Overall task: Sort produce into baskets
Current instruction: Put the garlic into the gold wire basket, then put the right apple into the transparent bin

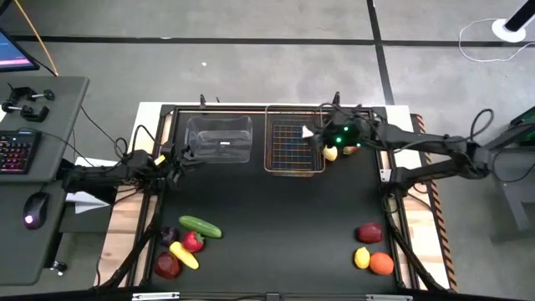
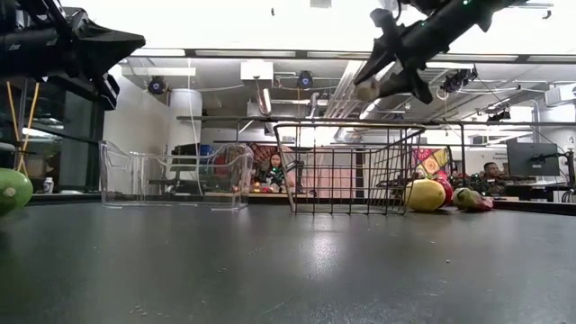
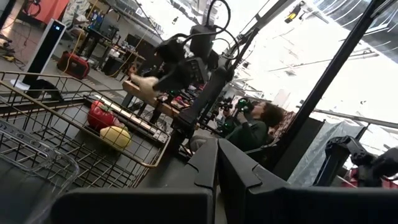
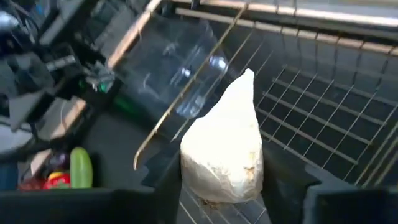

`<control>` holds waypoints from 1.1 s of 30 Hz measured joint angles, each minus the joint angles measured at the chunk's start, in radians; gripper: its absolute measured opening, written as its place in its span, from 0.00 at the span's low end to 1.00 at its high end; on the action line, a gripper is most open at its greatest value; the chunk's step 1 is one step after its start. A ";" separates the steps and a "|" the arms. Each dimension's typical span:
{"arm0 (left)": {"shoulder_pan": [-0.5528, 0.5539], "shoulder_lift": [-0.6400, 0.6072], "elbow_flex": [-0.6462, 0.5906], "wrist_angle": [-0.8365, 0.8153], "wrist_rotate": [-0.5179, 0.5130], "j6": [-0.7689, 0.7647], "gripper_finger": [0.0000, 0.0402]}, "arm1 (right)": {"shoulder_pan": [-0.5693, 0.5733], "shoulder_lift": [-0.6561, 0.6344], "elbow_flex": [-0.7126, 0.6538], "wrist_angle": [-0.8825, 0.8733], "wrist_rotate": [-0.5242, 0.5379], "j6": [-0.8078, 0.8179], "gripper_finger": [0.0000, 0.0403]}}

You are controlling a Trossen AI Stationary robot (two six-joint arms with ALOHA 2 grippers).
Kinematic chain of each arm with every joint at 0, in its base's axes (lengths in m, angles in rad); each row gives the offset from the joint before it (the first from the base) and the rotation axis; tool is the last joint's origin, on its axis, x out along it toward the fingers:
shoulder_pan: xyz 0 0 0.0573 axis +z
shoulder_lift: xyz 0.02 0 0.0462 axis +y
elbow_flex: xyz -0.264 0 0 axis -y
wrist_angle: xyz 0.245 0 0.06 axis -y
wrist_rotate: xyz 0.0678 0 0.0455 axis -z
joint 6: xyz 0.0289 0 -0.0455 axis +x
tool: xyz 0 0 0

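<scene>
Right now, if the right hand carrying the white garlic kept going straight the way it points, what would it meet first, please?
Probably the floor grid of the copper-coloured wire-mesh basket: the right hand points down into it with the white garlic between its fingers. Depth is unclear, so I cannot tell how far above it hangs.

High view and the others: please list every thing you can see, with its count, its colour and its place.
garlic: one, white, between the right pincer's fingers above the wire basket
wire basket: one, copper, back centre
plastic bin: one, clear, left of the wire basket
lemon: one, yellow, right of the wire basket
cucumber: one, green, front left, among red, yellow and purple pieces
apple: one, red, front right
orange: one, orange, front right, beside a yellow piece
left pincer: shut, beside the plastic bin
right pincer: over the wire basket
</scene>
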 joint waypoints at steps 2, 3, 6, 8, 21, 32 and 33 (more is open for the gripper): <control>0.000 0.000 0.000 0.000 0.000 0.000 0.00 | 0.001 0.019 0.000 0.000 -0.010 -0.013 0.55; 0.000 0.000 0.000 0.000 0.000 0.000 0.00 | 0.001 0.024 0.000 0.001 -0.018 -0.024 0.59; 0.000 0.000 0.000 0.000 0.000 0.000 0.00 | -0.002 0.026 0.009 0.016 -0.057 -0.071 0.71; 0.000 0.000 0.000 0.000 0.000 0.000 0.00 | -0.004 0.026 0.040 -0.009 -0.066 -0.106 0.77; 0.000 0.000 0.000 0.000 0.000 0.000 0.00 | 0.203 0.025 0.462 -0.766 -0.232 -0.190 0.81; 0.000 0.000 0.000 0.000 0.000 0.000 0.00 | 0.876 0.026 0.284 -1.074 -0.271 0.363 0.81; 0.000 0.000 0.000 0.000 0.000 0.000 0.00 | 0.910 0.027 0.253 -1.055 -0.282 0.375 0.81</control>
